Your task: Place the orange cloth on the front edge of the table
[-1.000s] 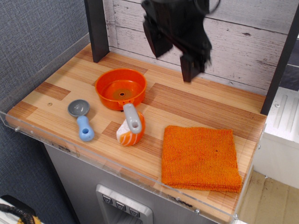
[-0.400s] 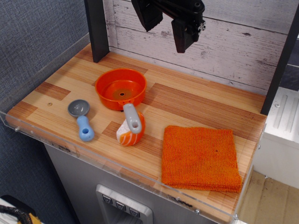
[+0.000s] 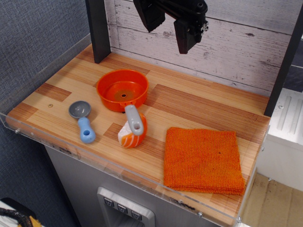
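The gripper (image 3: pixel 169 29) hangs at the top of the view, its upper part cut off by the frame edge, so only two dark fingers show against the whitewashed plank wall (image 3: pixel 246 42). The fingers stand apart with wall showing between them and nothing in the gap: it is released and holds nothing. It is high above the back of the surface (image 3: pixel 199 106), well apart from everything on it.

The cloth (image 3: pixel 202 160) lies flat and folded at the front right of the surface, its near edge just beside the clear rim (image 3: pixel 118 172) that runs along the front. Its stacked folds show at the lower right corner. Nothing rests on it.

To its left, just beside it but apart, sits a sushi toy (image 3: pixel 129 134) with the grey handle (image 3: pixel 134 119) of an orange pan reaching over its top; the handle is joined to the pan. Behind the toy is the round orange pan (image 3: pixel 122 89), upright. Further left lies a scoop (image 3: pixel 82 120) with a grey head and blue handle. A dark post (image 3: pixel 98 29) stands at the back left, and another runs down the right edge.
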Robot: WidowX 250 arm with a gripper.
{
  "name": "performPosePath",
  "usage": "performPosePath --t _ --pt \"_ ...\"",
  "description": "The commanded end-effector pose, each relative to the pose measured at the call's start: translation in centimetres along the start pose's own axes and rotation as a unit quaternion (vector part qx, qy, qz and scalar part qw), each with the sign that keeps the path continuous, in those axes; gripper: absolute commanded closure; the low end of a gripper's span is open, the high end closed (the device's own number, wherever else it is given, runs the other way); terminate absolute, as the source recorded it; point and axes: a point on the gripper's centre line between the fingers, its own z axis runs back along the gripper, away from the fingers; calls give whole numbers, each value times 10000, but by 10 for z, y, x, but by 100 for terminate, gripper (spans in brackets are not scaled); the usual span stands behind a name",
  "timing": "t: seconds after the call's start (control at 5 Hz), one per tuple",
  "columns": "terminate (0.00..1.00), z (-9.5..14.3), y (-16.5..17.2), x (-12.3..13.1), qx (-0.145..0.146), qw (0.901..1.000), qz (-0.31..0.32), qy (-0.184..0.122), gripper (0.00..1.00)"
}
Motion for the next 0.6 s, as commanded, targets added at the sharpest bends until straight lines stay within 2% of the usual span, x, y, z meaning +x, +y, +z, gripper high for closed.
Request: performPosePath --t 0.0,0.2,0.4 --pt "0 13 3 0 70 9998 -11 -197 0" --pt "0 13 3 0 70 9998 -11 -197 0" --pt "100 13 3 0 70 9998 -11 -197 0"
